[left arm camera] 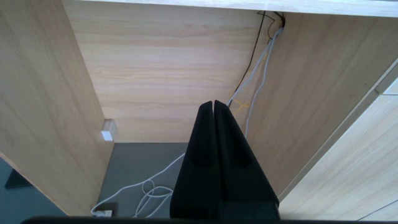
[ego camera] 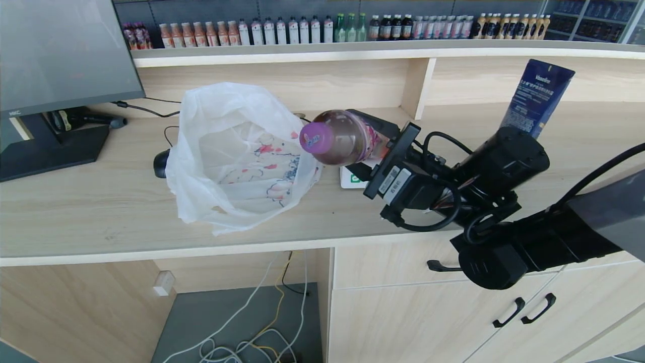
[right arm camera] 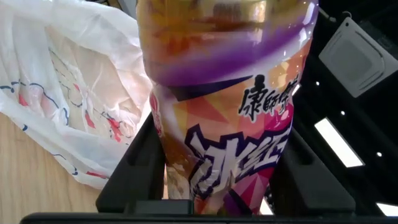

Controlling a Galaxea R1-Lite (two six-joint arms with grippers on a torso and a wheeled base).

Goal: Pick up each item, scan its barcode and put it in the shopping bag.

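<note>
While the right tool (right arm camera: 221,171) has its two black fingers clamped on the middle of the clear plastic drink bottle with the purple cap and the purple-and-orange label (ego camera: 342,137), the first item is in hand but not yet bagged. The bottle lies on its side in the air above the pale wooden bench (ego camera: 101,212). Its cap points toward the open mouth of the white, thin plastic shopping bag with red and blue print (ego camera: 201,166), and it is just beside the bag's near wall. Under the bottle sits a small white box bearing a green mark, which I take to be the scanner. Whether the barcode has been read I cannot tell, so I judge this step to lie between scanning and dropping. I can make out no item inside the bag, only its print showing through.

One more item looks to be waiting: a tall dark-blue squeeze tube (ego camera: 536,96) stands upright at the back of the bench on the robot's right, well apart from the bag and untouched. The left tool (left arm camera: 214,118) hangs below the bench top in front of the open recess with the loose cables, its fingers pressed together on nothing. So nothing is finished, I judge: the bottle has to go in, then the tube has to be picked up, scanned and bagged.
</note>
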